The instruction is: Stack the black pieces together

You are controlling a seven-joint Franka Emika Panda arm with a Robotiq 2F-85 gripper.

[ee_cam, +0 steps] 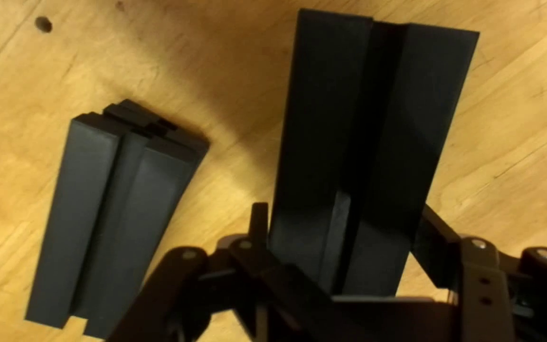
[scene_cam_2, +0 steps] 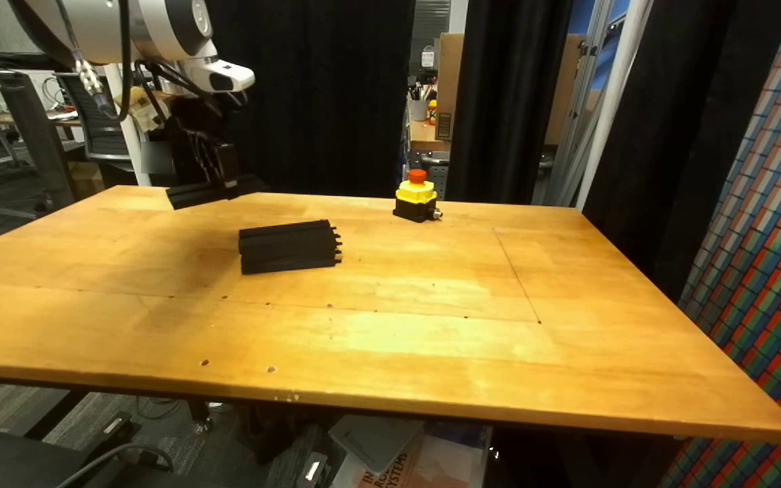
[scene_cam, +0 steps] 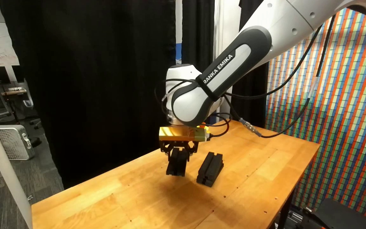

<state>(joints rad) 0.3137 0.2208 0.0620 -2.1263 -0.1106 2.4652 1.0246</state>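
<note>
Gripping black piece (ee_cam: 361,147) by edges; gap to stack (ee_cam: 107,218)

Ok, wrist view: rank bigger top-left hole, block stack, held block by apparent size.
1. Held block
2. Block stack
3. Top-left hole
Held block is nearer, so its real size against the stack is unsure.
</note>
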